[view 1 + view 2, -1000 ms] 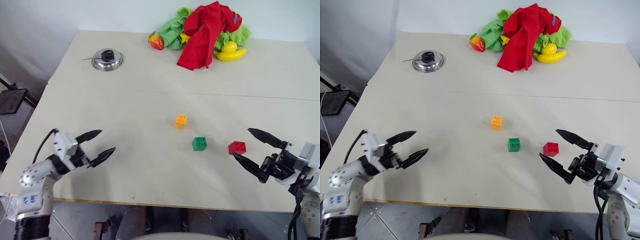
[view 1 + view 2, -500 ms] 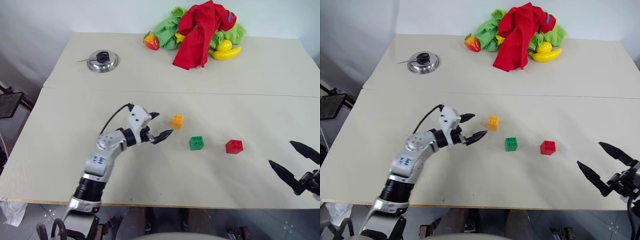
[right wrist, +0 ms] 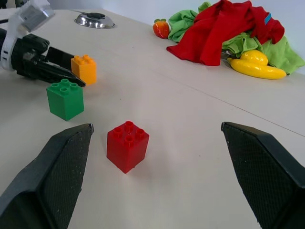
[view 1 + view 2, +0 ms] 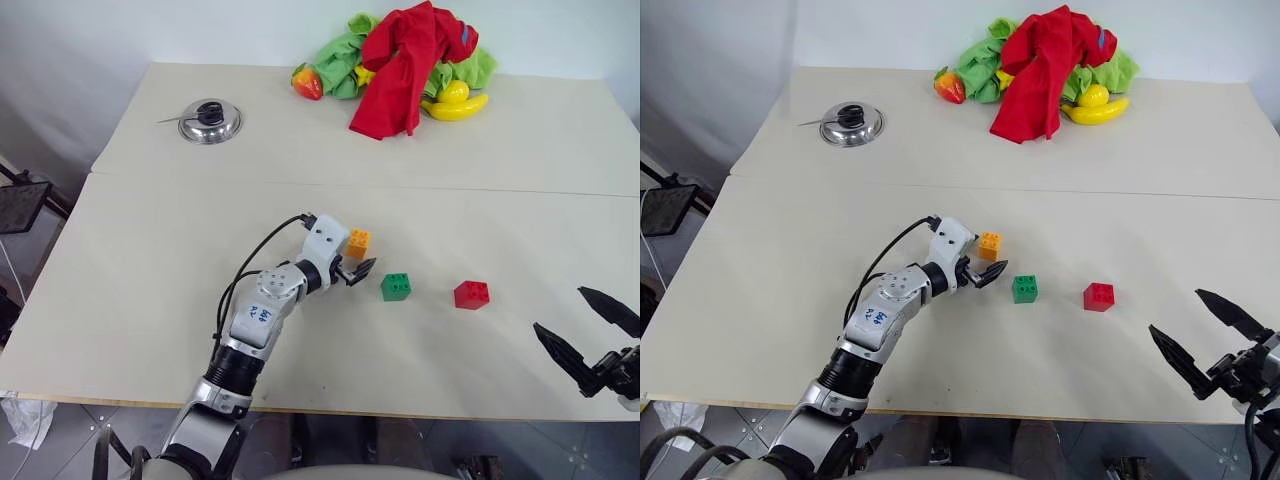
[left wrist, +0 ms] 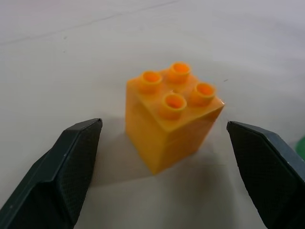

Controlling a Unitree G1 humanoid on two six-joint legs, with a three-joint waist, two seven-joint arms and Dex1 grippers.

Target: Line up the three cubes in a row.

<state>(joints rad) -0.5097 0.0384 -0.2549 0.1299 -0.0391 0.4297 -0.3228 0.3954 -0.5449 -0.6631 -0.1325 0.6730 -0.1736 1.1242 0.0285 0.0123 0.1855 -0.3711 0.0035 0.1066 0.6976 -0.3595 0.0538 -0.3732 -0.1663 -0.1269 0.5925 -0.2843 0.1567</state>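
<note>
three cubes (image 4: 400,270) on table (image 4: 150,250), left pincer (image 5: 164,157) astride leftmost

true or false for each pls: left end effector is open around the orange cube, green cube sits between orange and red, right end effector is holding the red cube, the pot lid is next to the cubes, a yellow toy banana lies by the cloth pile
1. The left end effector is open with the orange cube between its fingers: true.
2. The green cube sits between the orange one and the red cube: true.
3. The right end effector holds the red cube: false. It is open and apart from it, near the table's front edge.
4. The pot lid is next to the cubes: false. It lies far back on the left.
5. A toy banana lies by the cloths: true.
</note>
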